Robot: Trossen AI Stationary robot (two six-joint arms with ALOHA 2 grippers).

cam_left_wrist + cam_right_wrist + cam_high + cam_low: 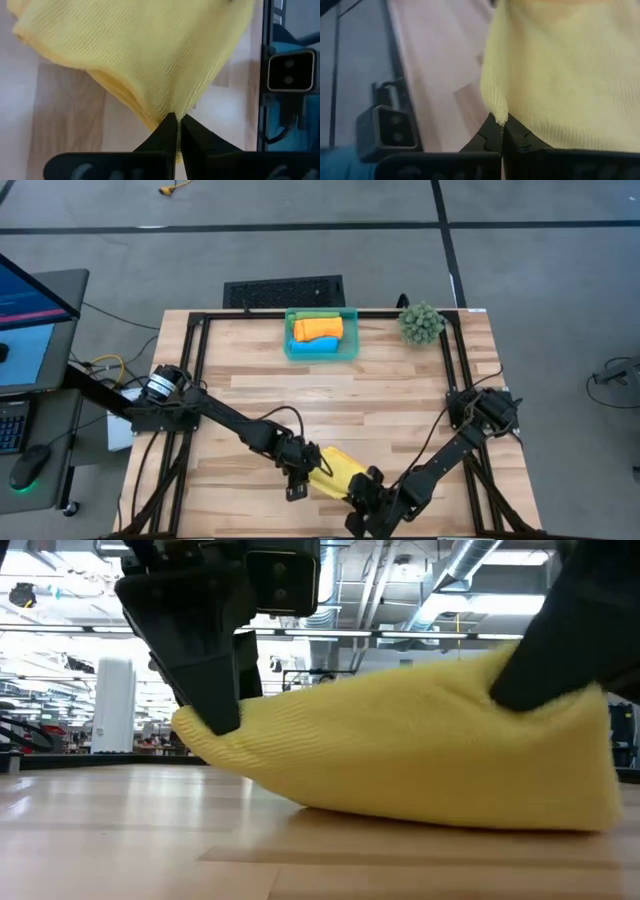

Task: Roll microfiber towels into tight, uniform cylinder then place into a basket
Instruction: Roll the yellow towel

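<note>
Two grippers pinching one yellow towel at the near edge of the table

The left gripper [177, 122] and right gripper [503, 125] are each clamping an end of the ribbed, soft yellow towel [335, 470], which is held up folded between them with its underside at the wooden table [380, 395]. Three rolled towels, orange [318, 329], blue [325, 345] and green [312, 314], are sitting in the translucent teal basket [352, 330] at the far edge.

4 towels [335, 471]; 1 basket [321, 352]; 1 plant ball [421, 324]; 2 grippers.
</note>
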